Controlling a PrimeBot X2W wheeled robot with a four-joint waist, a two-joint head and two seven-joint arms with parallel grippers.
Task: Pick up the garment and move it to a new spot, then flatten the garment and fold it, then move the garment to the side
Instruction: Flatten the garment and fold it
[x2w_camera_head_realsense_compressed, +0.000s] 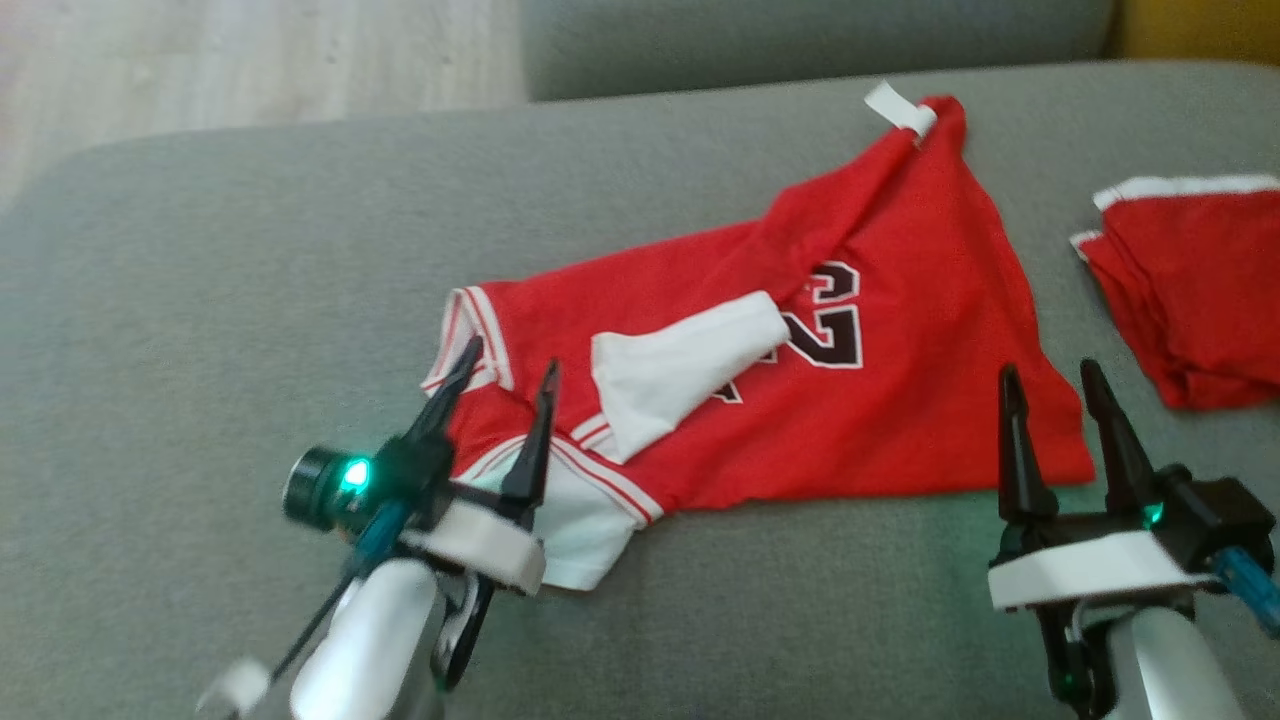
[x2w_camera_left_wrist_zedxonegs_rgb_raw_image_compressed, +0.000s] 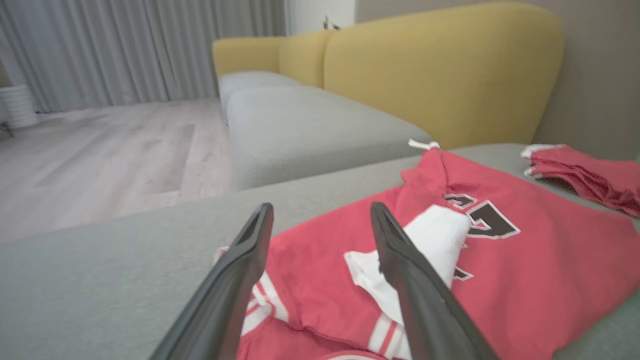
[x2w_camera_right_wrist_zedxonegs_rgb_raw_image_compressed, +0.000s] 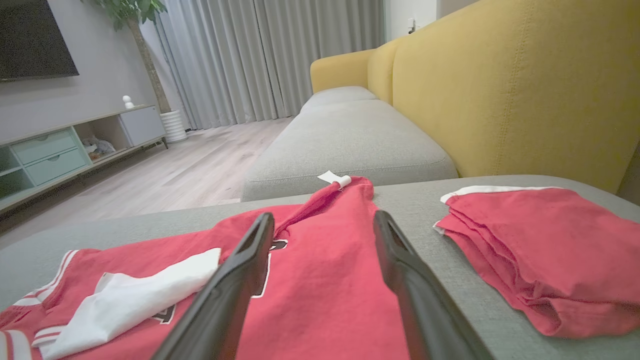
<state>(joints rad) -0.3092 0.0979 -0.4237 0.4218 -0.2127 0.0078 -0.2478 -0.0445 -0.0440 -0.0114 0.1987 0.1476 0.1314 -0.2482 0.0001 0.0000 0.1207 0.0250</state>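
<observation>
Left hand (x2w_camera_head_realsense_compressed: 513, 355), spread wide, hides part of the garment (x2w_camera_head_realsense_compressed: 900, 330).

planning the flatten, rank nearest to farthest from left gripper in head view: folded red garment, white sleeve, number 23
1. white sleeve, just right of the left gripper
2. number 23, farther right
3. folded red garment, far right

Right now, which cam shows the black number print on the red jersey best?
Head view: the black number print on the red jersey reads from above, one edge under the white folded sleeve. Left wrist view catches it obliquely; right wrist view shows slivers beside the right end effector.
</observation>
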